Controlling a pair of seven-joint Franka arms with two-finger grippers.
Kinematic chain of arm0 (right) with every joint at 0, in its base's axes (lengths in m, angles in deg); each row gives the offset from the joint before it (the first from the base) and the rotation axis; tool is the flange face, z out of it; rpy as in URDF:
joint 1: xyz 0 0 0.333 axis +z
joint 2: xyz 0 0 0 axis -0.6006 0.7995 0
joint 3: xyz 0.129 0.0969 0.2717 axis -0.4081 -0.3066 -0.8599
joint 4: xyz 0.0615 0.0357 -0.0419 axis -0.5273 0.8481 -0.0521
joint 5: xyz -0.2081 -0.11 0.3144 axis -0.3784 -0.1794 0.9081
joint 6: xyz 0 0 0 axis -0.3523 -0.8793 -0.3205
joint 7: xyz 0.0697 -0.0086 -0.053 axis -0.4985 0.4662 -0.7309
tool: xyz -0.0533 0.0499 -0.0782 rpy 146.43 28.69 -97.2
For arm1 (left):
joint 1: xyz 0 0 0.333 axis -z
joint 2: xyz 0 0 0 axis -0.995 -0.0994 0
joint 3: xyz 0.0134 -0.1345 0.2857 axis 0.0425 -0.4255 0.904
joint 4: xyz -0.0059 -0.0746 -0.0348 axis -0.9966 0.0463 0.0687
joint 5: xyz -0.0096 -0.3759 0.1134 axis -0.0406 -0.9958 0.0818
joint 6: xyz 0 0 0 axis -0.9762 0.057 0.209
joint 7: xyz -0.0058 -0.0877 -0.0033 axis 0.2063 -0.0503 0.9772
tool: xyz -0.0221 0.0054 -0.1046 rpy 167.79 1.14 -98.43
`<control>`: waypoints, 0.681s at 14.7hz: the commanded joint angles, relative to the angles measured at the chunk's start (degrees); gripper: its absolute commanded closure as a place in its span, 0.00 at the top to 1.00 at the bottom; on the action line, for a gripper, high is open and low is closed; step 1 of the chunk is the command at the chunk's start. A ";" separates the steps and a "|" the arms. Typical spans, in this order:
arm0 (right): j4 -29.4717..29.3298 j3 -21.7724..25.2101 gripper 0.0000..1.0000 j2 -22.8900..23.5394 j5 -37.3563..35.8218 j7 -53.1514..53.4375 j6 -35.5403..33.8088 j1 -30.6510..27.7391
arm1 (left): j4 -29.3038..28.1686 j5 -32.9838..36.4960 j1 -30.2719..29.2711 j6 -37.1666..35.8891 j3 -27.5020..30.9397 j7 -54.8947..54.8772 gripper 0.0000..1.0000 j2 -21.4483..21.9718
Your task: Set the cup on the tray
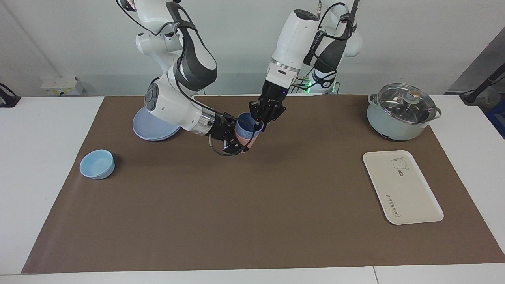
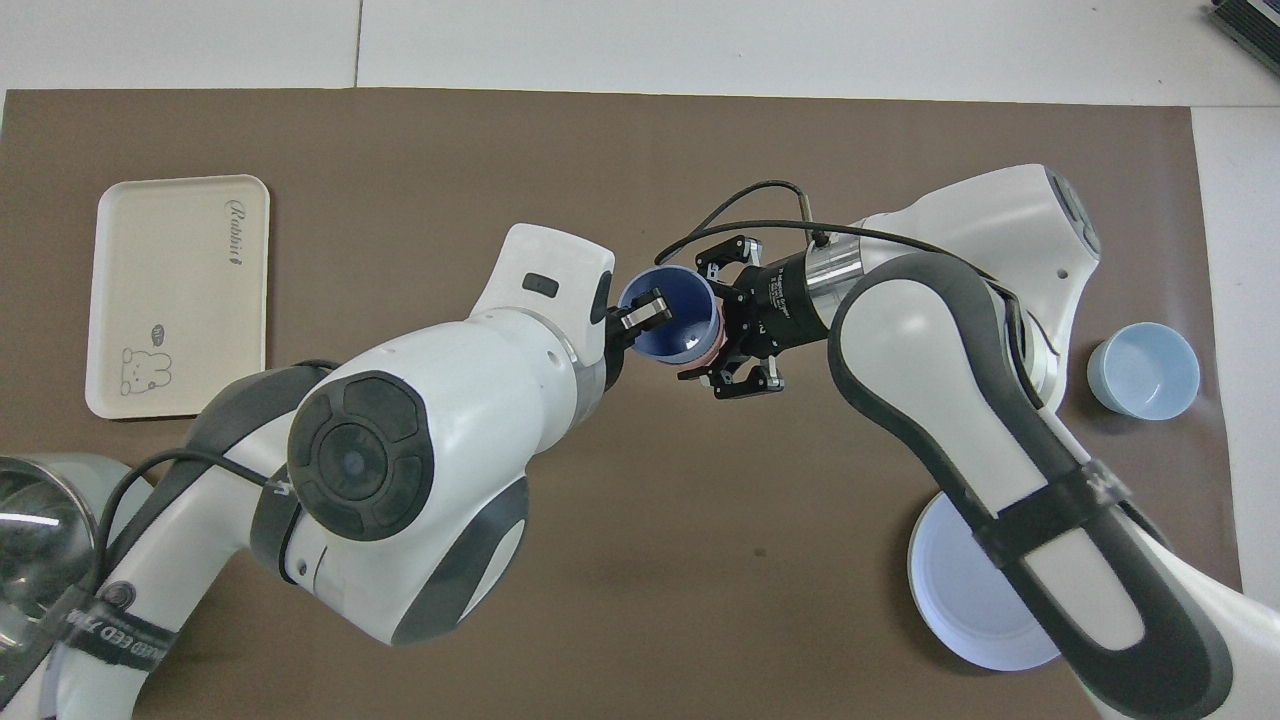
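Note:
The periwinkle-blue cup (image 1: 245, 123) (image 2: 668, 322) sits nested in a pink cup (image 1: 247, 139) (image 2: 706, 352), both tilted and held above the mat's middle, toward the robots. My right gripper (image 1: 238, 138) (image 2: 728, 335) is shut on the pink cup from the side. My left gripper (image 1: 258, 119) (image 2: 640, 314) is closing on the blue cup's rim, with one finger inside it. The cream tray (image 1: 410, 197) (image 2: 190, 290) with the bear drawing lies flat toward the left arm's end of the table and has nothing on it.
A lidded pale-green pot (image 1: 402, 114) (image 2: 30, 530) stands nearer to the robots than the tray. A round blue plate (image 1: 148, 128) (image 2: 960, 600) and a light-blue bowl (image 1: 97, 163) (image 2: 1143, 368) lie toward the right arm's end.

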State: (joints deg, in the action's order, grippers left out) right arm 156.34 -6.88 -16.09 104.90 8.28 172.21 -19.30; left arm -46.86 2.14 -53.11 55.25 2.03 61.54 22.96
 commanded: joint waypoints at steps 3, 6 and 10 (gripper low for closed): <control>0.76 -0.30 0.00 -1.07 0.36 -0.02 0.10 -0.65 | 7.18 -0.13 -0.25 -9.12 1.58 0.51 0.00 0.42; 0.76 0.05 0.00 -1.07 0.36 -0.38 -0.25 -2.31 | 13.15 -0.05 -3.40 -18.70 1.76 -0.11 0.00 1.47; 1.63 -0.12 0.00 -1.16 2.72 -3.88 -1.22 -7.23 | 14.93 -0.48 -13.32 -27.94 2.29 -9.65 0.00 4.02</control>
State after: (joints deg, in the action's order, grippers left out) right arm 156.38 -6.61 -16.10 104.97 7.75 172.06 -23.14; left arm -32.17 2.20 -61.39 31.57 4.38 57.41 25.81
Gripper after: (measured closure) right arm 0.211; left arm 0.938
